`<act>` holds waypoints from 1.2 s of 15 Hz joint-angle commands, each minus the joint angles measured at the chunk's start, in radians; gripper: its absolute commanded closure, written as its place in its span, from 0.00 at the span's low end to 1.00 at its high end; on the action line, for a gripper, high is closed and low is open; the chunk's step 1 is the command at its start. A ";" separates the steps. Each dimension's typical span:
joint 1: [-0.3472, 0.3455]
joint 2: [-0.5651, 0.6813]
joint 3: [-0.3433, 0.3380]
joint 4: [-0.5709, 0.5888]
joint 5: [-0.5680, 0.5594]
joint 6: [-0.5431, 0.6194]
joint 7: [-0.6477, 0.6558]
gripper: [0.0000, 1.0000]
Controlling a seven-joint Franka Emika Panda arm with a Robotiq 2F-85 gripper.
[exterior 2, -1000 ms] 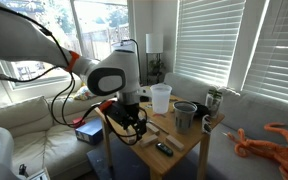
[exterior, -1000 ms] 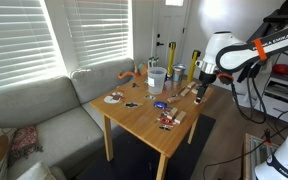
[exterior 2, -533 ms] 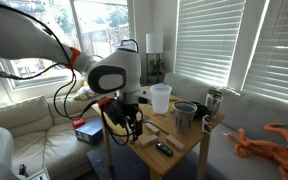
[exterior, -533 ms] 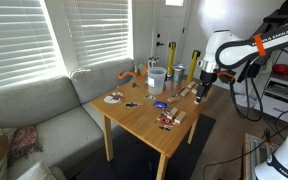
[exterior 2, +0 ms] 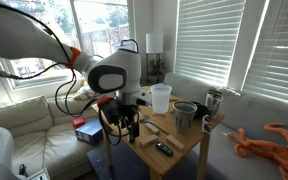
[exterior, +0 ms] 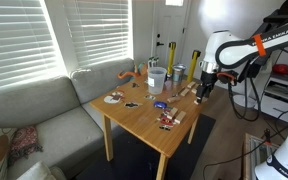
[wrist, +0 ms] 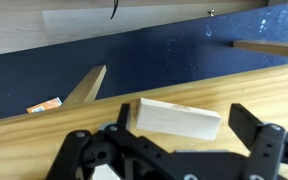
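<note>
Below, pale rectangular wood block (wrist: 176, 118), smooth tabletop (wrist: 24, 138), gripper (wrist: 184, 128) spread wide

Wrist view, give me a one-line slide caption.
Open end effector framing a pale wooden block on the wooden table.

In an exterior view the white arm bends down over the near corner of a wooden table (exterior 2: 189, 140); its dark gripper (exterior 2: 127, 127) hangs just beside a pale wooden block (exterior 2: 149, 140) at the table's edge, and whether they touch cannot be told; a small dark object (exterior 2: 164, 149) lies near the block; farther back stand a clear plastic cup (exterior 2: 161, 98) and a dark mug (exterior 2: 185, 115); an orange plush toy (exterior 2: 272, 140) lies on the sofa under the blinds.
</note>
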 commanded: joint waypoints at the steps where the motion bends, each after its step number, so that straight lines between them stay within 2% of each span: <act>1: -0.017 0.003 0.020 0.007 0.014 -0.004 0.056 0.00; 5: -0.015 0.010 0.027 0.007 0.015 0.007 0.095 0.00; 18: -0.016 0.033 0.028 0.002 0.004 0.063 0.085 0.00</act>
